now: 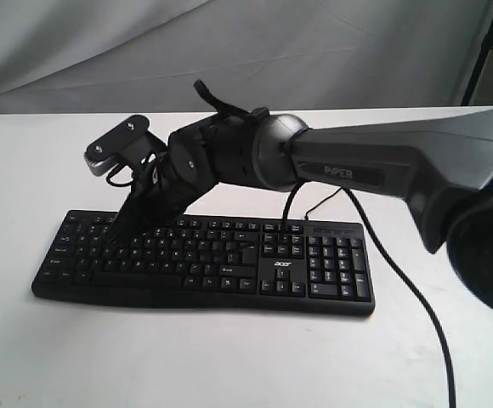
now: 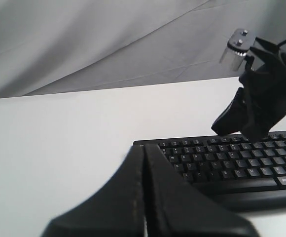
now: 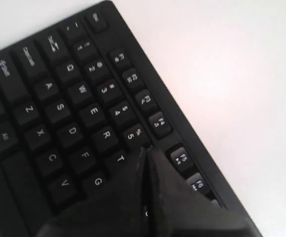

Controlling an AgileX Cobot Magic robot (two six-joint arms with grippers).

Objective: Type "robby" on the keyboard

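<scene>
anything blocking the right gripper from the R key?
Nothing visible does. The right gripper is shut, with its tip over the keyboard next to the T and 5 keys. The R key lies uncovered just beside the tip.

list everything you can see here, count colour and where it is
keyboard: 1, black with white legends, middle of the table
cable: 1, black, from behind the keyboard across the table on the number-pad side
table: 1, white, under everything
cloth backdrop: 1, grey, behind the table
right arm: 1, grey and black, reaching over the keyboard
wrist camera: 1, silver and black, on the right arm
right gripper: 1, black, shut, tip by the 5 key
left gripper: 1, black, shut, off the keyboard's Esc end
</scene>
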